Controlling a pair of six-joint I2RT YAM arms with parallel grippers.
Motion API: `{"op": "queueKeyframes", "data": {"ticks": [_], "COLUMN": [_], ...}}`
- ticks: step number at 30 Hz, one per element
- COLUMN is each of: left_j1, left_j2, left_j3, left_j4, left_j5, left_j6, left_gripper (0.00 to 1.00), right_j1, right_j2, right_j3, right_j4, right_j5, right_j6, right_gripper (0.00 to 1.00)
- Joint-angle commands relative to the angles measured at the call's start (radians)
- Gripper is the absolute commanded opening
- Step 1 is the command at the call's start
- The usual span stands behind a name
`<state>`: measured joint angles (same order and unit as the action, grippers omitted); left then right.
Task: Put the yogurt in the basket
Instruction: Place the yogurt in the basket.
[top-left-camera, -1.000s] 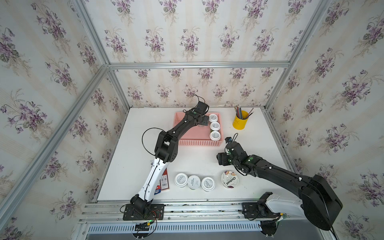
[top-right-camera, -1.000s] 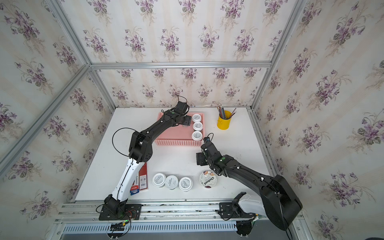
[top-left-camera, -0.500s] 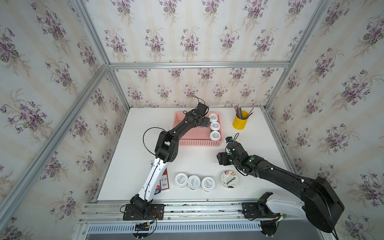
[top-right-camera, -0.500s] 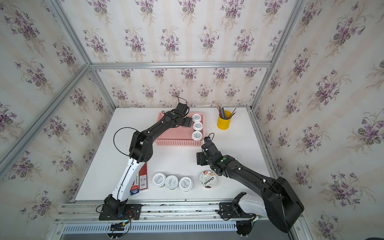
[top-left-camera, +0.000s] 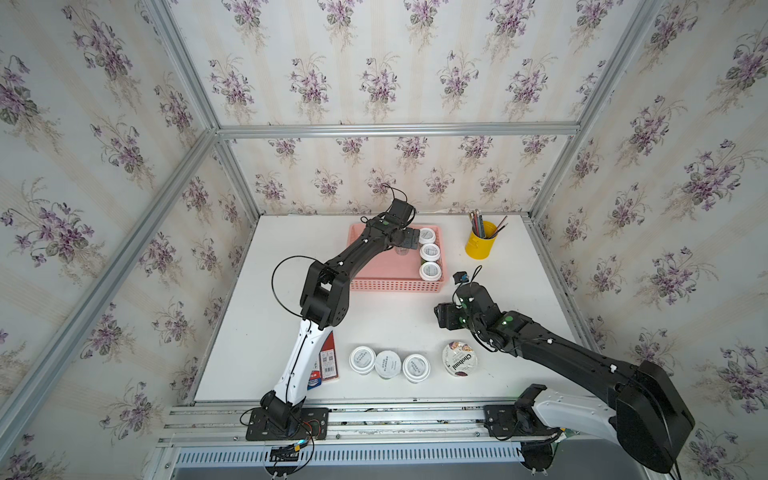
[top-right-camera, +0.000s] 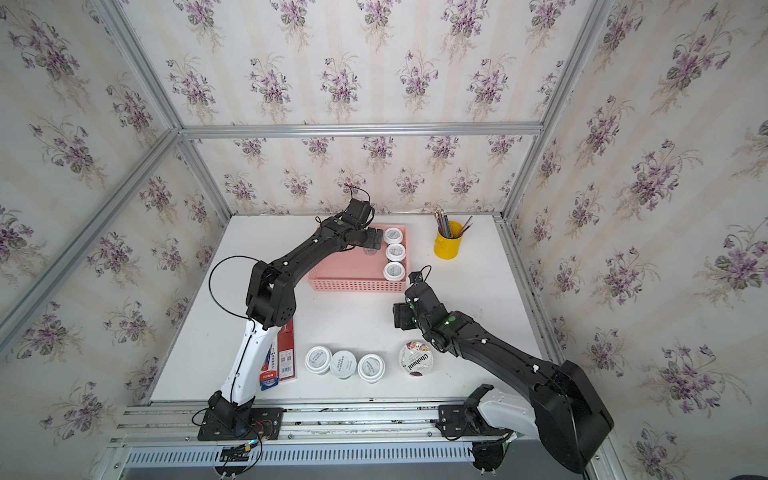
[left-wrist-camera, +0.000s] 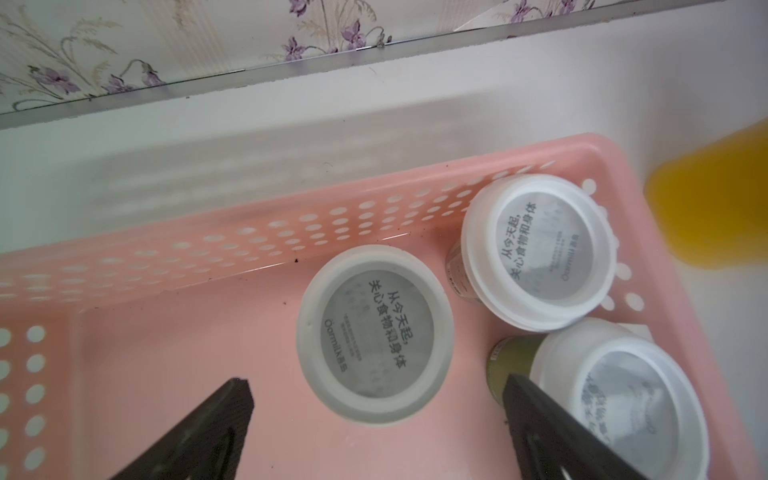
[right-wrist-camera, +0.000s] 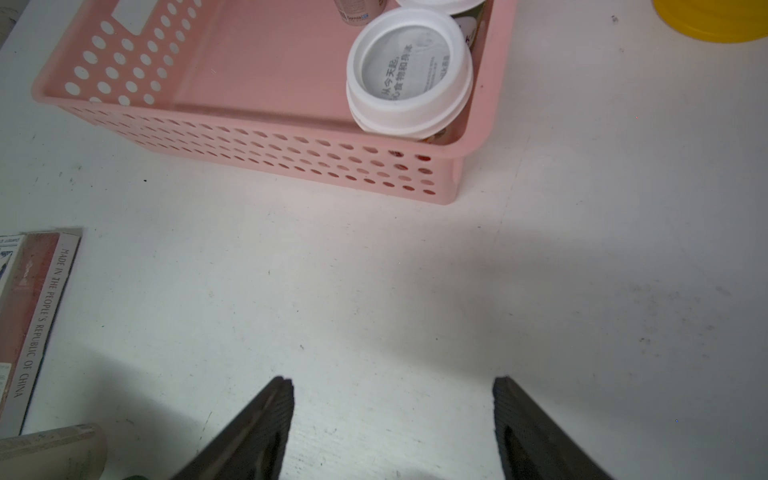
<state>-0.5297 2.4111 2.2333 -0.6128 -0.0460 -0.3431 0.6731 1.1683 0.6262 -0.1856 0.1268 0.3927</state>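
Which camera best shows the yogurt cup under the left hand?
Left wrist view: the yogurt cup shows its whole printed lid. Both top views hide most under the left hand; right wrist view cuts it off.

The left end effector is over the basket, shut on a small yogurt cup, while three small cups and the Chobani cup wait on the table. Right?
No: the left end effector is open, not shut. The left wrist view shows its fingers spread, clear of the small yogurt cup standing in the basket. The rest holds.

Apparently four white-lidded cups (left-wrist-camera: 374, 345) stand in the pink basket (top-left-camera: 374, 284); three more (top-left-camera: 388, 364) and the Chobani cup (top-left-camera: 460, 359) sit outside.
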Motion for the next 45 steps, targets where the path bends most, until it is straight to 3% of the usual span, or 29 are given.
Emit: {"op": "queueKeyframes", "data": {"ticks": [1,9,31,45], "left_j1": [0.001,0.002,0.016,0.02], "left_j2": [-0.043,-0.058,0.076,0.059], "left_j3": [-0.045,-0.068,0.07,0.028], "left_j4": [-0.009,-0.048,-0.065,-0.03], "left_j5": [0.024,0.127,0.202,0.222], "left_j6": [-0.043,-0.119,-0.14,-0.135], "left_gripper": [0.99,0.86,0.86,0.87], "right_j1": [0.0,0.002,0.002,0.001], "right_j2": [-0.007,-0.018,-0.033,-0.026], "right_j3": [0.001,-0.001,-0.02,-0.011], "right_j4": [-0.011,-0.008,-0.011,-0.02], "right_j5": [0.003,-0.004,0.0,0.013], "right_j6": [0.003,0.001,0.008,0.001], "right_gripper": [0.8,0.8,0.8,0.8]}}
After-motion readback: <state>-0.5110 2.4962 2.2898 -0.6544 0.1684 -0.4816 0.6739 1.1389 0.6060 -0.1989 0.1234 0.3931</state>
